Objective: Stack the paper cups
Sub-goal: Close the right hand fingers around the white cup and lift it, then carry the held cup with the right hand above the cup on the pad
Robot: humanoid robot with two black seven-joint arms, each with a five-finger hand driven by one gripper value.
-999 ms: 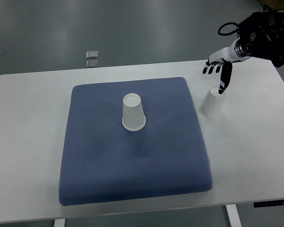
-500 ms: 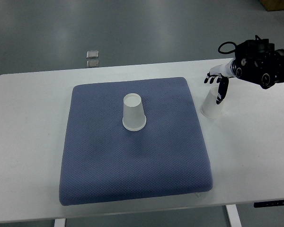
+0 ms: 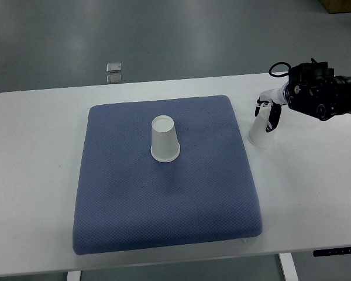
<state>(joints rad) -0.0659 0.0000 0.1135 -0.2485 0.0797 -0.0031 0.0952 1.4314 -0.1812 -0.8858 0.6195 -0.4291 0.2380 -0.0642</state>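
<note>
An inverted white paper cup (image 3: 165, 139) is seen at the centre of the blue quilted fabric mat (image 3: 164, 199). At 3 o'clock, off the mat on the white table (image 3: 35, 152), a second inverted white paper cup (image 3: 261, 132) is enclosed by the right hand (image 3: 269, 111); firm grasp cannot be told. Thin, light, crushable walls are judged; gentle mid-wall hold is advised.

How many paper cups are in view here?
2. One cup stands upside down on the blue mat. The other cup is on the white table beside the mat's right edge, at the right hand.
</note>
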